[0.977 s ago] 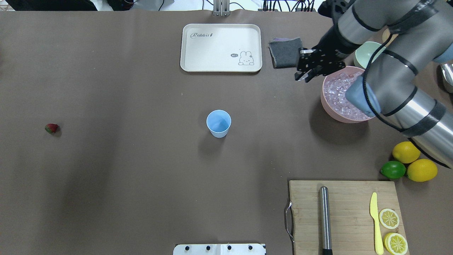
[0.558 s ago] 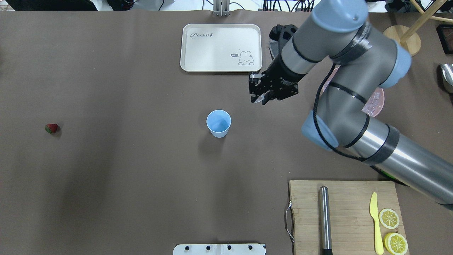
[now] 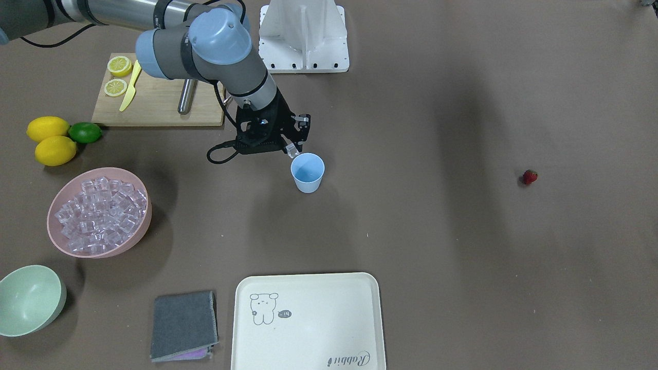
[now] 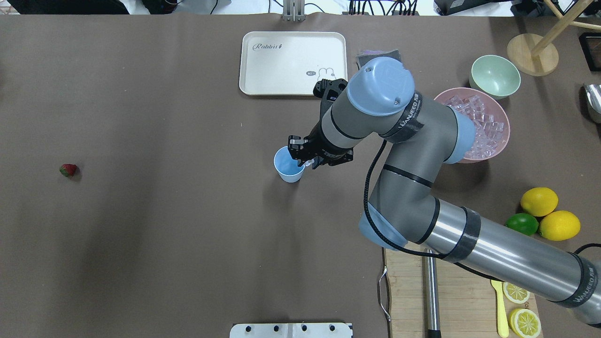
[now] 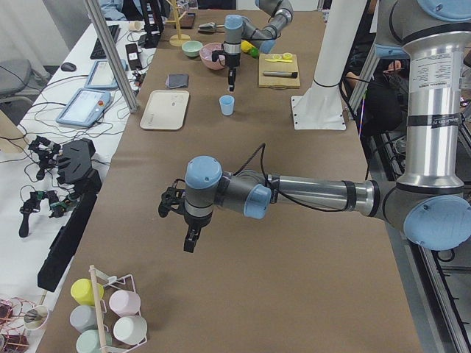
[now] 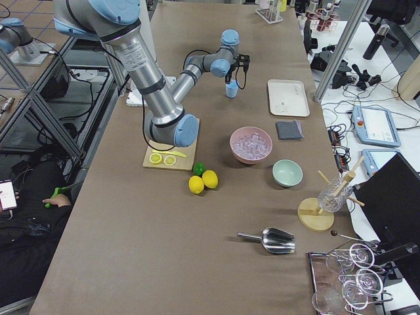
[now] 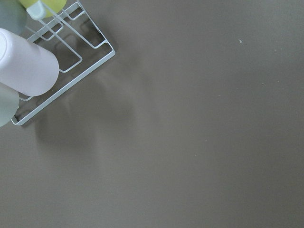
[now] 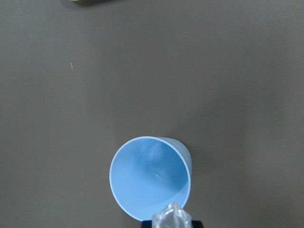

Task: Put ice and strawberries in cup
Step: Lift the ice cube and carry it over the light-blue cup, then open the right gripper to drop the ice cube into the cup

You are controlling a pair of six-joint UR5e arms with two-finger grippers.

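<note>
One clear, glassy ice cube [image 3: 293, 150] is pinched between the fingers of the right gripper [image 4: 307, 163]. The gripper is clenched on it just above the rim of the small light blue plastic cup [image 4: 285, 169], on the side of the rim nearer the ice bowl. The right wrist view shows the cube over the cup's edge and the cup's blue inside down to its bottom. The cup stands upright near the middle of the brown worktop [image 4: 164, 234]. The tiny red strawberry [image 4: 68, 170] with a green top lies on the worktop well apart from the cup, far toward the robot's left. On the robot's right a round pink bowl [image 3: 145, 222] is heaped with more ice cubes [image 3: 100, 213], and a pale green bowl [image 4: 495, 75] sits just beyond it. In the overhead view the right arm's wrist covers part of the pink bowl. A cream rectangular tray [image 4: 281, 65] with a rabbit drawing lies beyond the cup, with a folded grey cloth [image 3: 183, 325] beside it. Two yellow lemons [image 3: 48, 128] and a green lime [image 3: 85, 132] touch one another near a wooden cutting board [image 3: 154, 113], which carries a steel cylinder [image 3: 183, 100], a yellow plastic knife [image 3: 128, 92] and two lemon halves [image 3: 119, 66]. The left gripper [image 5: 190, 243] hangs over the worktop's far left end near a white wire rack [image 7: 64, 85] of pastel cups; whether it is released or clenched I cannot tell.
</note>
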